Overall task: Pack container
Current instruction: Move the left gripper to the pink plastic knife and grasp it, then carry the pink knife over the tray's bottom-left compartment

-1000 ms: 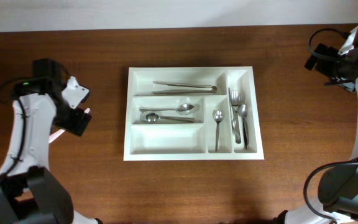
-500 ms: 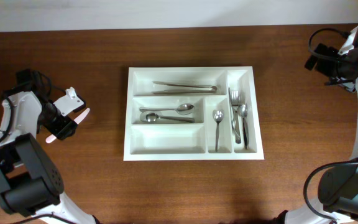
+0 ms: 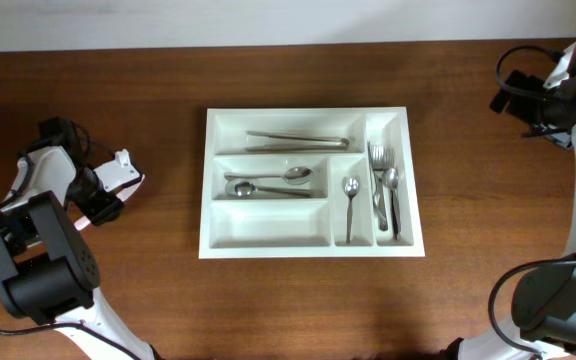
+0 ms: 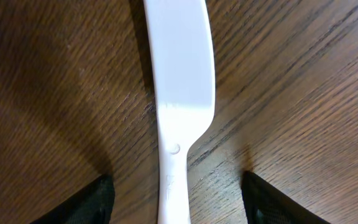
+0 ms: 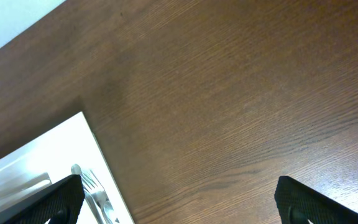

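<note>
**A:** What is to the left of the container [image 3: 268, 228]?

**B:** The left gripper [image 4: 179, 202] is there, low over the desk [image 3: 168, 300] and well apart from the container's left wall. A white plastic knife [image 4: 179, 81] lies flat on the wood under it. In the left wrist view the handle runs between the two dark fingers [image 4: 95, 202].

**A:** Does the gripper grasp the knife?

**B:** No. The jaws are closing, but bare wood shows on each side of the handle, so neither finger touches it.

**A:** And where is the container itself?

**B:** It sits on the middle of the desk, with its long side going left to right. It is white and has five compartments.

**A:** What is inside it?

**B:** In the long compartment at the far side there is a pair of metal tongs [image 3: 298, 140], lying lengthwise. In the long compartment next to it there are two spoons [image 3: 268, 182], also lengthwise. To the right of these, the first narrow compartment has one small spoon [image 3: 350, 195]. The narrow compartment at the right wall has forks and a spoon [image 3: 383, 190], touching each other.

**A:** And to the right of the container?

**B:** The right gripper [image 5: 179, 205] hangs above the desk beyond the container's far right corner. Its fingers are spread wide and it grasps nothing. In the right wrist view, a corner of the container with the fork tips shows at the lower left.
</note>
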Robot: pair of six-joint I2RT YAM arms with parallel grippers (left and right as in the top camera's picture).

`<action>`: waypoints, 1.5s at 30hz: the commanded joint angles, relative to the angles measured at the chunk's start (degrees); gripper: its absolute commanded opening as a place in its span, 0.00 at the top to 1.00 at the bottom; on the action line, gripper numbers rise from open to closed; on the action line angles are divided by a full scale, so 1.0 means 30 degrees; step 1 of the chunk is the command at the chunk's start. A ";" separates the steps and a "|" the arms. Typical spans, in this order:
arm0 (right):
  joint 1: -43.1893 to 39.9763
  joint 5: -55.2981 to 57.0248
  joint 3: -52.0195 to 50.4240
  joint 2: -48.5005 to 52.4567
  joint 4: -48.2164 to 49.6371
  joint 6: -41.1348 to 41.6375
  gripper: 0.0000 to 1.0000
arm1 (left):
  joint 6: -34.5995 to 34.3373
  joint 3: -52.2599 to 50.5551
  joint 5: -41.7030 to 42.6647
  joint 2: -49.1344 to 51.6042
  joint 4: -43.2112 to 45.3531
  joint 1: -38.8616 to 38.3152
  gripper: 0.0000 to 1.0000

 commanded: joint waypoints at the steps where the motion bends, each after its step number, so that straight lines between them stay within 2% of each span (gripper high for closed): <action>1: -0.0073 -0.0029 0.0372 -0.0109 0.0066 -0.0051 0.01 | 0.0532 -0.0029 -0.0146 0.0248 0.0131 0.0131 0.36; 3: -0.0073 -0.0029 0.0372 -0.0109 0.0066 -0.0058 0.01 | 0.0539 -0.0029 -0.0146 0.0248 0.0131 0.0138 0.41; 10: -0.0073 -0.0036 0.0372 -0.0109 0.0066 -0.0058 0.01 | 0.0663 -0.0029 -0.0138 0.0248 -0.0095 0.0131 0.79; 12: -0.0073 -0.0029 0.0372 -0.0109 0.0066 -0.0058 0.01 | 0.0663 -0.0029 -0.0131 0.0248 -0.0160 0.0131 0.82; 15: -0.0073 -0.0029 0.0372 -0.0109 0.0066 -0.0058 0.01 | 0.0648 -0.0029 0.0015 0.0240 -0.0160 0.0080 0.98; 25: -0.0073 -0.0036 0.0372 -0.0109 0.0066 -0.0058 0.01 | 0.0641 0.0903 0.0284 -0.1268 -0.0823 -0.1421 0.98; 32: -0.0073 -0.0029 0.0372 -0.0109 0.0066 -0.0058 0.01 | 0.0648 0.1282 0.0146 -0.4481 -0.1392 -0.2951 0.98; 37: -0.0073 -0.0029 0.0372 -0.0109 0.0066 -0.0051 0.01 | 0.0663 0.1705 0.0248 -0.7919 -0.1581 -0.4976 0.98; 41: -0.0073 -0.0029 0.0372 -0.0109 0.0066 -0.0051 0.01 | 0.0678 0.1712 0.2076 -1.0142 -0.2302 -0.7606 0.98; 45: -0.0073 -0.0029 0.0372 -0.0109 0.0066 -0.0058 0.01 | 0.0670 0.1639 0.4911 -1.0367 -0.3781 -1.0367 0.98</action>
